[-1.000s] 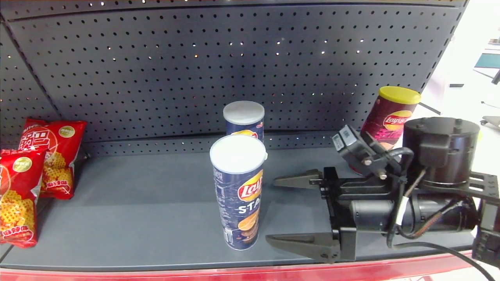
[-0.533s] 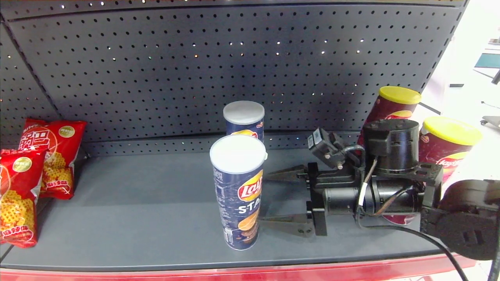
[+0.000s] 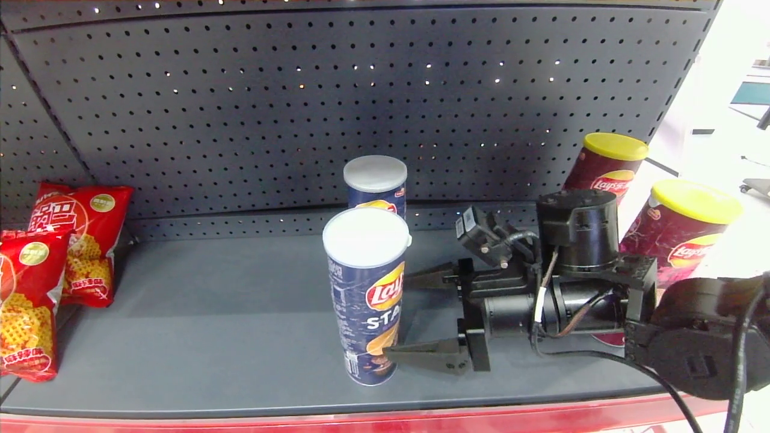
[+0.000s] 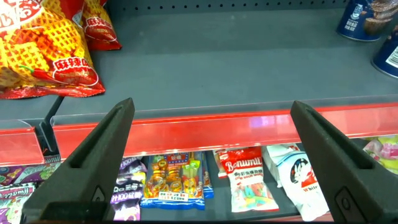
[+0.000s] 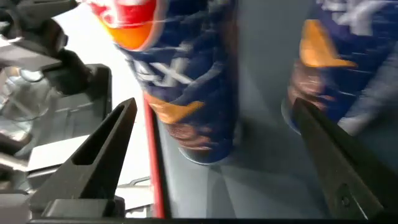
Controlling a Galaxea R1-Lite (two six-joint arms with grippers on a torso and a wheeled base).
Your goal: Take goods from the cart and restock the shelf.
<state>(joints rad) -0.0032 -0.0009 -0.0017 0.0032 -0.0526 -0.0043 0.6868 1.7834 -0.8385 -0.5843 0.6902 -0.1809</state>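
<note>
Shelf [image 3: 210, 313] is grey metal, with pegboard [image 3: 301, 108] behind. Right gripper [image 3: 397, 317], fingers spread wide and empty, sits just beside the front can [image 3: 364, 288].

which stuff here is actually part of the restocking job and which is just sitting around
In the job:
front blue can
right gripper, open at that can
shelf

Just sitting:
rear blue can
rear maroon can
front maroon can
red snack bags
packets on the lower shelf
left gripper, open, idle
</note>
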